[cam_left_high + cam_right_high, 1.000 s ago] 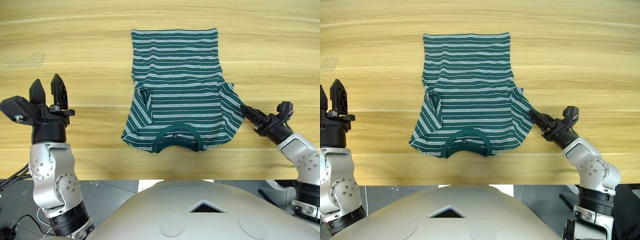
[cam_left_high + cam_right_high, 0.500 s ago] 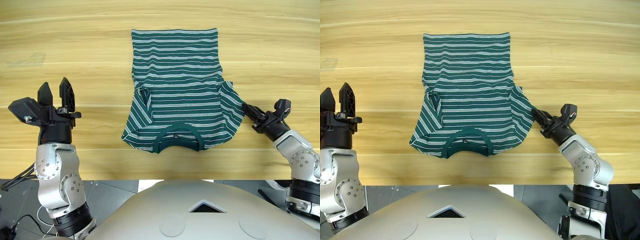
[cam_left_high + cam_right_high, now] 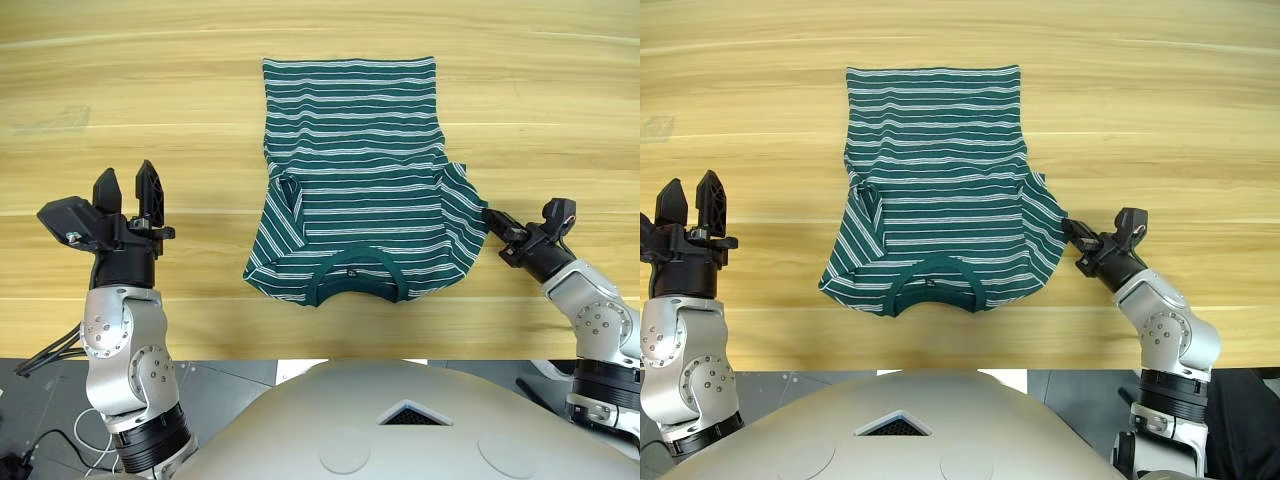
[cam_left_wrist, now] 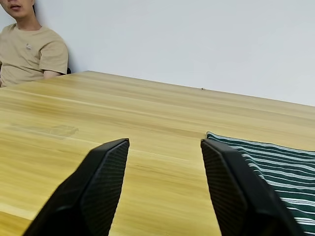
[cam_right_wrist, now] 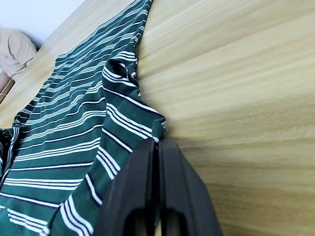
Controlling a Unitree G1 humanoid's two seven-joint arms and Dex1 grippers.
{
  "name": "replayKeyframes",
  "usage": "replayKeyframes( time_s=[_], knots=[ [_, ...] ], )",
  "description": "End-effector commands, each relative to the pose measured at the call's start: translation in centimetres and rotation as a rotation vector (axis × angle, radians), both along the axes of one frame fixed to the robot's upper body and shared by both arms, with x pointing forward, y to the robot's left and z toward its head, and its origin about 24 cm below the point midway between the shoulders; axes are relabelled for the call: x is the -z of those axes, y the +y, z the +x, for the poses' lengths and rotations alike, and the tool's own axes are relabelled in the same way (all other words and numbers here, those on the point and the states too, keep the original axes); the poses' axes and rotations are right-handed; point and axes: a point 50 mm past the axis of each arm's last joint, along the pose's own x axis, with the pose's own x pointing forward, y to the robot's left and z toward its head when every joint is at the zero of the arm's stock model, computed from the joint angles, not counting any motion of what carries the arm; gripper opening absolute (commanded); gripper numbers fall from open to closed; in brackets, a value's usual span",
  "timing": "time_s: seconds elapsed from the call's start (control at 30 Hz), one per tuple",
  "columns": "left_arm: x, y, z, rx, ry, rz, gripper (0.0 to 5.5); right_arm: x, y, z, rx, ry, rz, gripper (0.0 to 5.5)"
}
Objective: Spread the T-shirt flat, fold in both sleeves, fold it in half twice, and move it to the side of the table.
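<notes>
A dark green T-shirt [image 3: 355,190] with white stripes lies on the wooden table [image 3: 150,90], collar toward me and hem at the far side. Its left sleeve [image 3: 285,205] is folded in onto the body. The right sleeve [image 3: 462,205] sticks out sideways. My right gripper [image 3: 492,214] sits low on the table at that sleeve's outer edge, shut on the sleeve's hem corner [image 5: 158,132]. Off to the left of the shirt, my left gripper [image 3: 128,185] is held level above the table, open, with nothing between its fingers [image 4: 106,182].
Bare wood stretches to the left [image 3: 120,110], to the right [image 3: 550,110] and beyond the hem. The table's front edge [image 3: 300,355] runs just below the collar.
My left gripper has moved to the right, closer to the shirt, still open. The right arm has drawn in a little while its fingertips stay at the sleeve edge. The shirt lies as before.
</notes>
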Motion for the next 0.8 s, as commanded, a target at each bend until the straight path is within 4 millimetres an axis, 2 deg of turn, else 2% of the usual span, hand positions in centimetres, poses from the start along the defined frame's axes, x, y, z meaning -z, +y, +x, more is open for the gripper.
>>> replayKeyframes(
  time_s=[0.03,0.17,0.33,0.47,0.63,0.8],
  knots=[
    [0.4,-0.2,0.1,0.010,0.016,-0.001,2.72,-0.8,0.9,0.2,-0.042,-0.062,0.039,0.03],
    [0.4,-0.3,0.2,0.017,0.017,0.002,2.72,-2.2,1.9,0.4,-0.109,-0.146,0.080,0.03],
    [0.4,-0.4,0.3,0.032,0.026,0.015,2.72,-2.7,2.8,0.4,-0.161,-0.169,0.079,0.03],
    [0.9,-0.6,0.2,0.049,0.060,0.051,2.72,-2.3,3.7,0.1,-0.223,-0.165,0.037,0.03],
    [2.2,-1.5,0.1,0.125,0.153,0.137,2.72,-0.3,5.5,0.0,-0.301,-0.151,-0.139,0.03],
    [2.9,-1.9,-0.1,0.156,0.182,0.153,2.72,-0.7,7.1,0.3,-0.332,-0.215,-0.073,0.03]
  ],
)
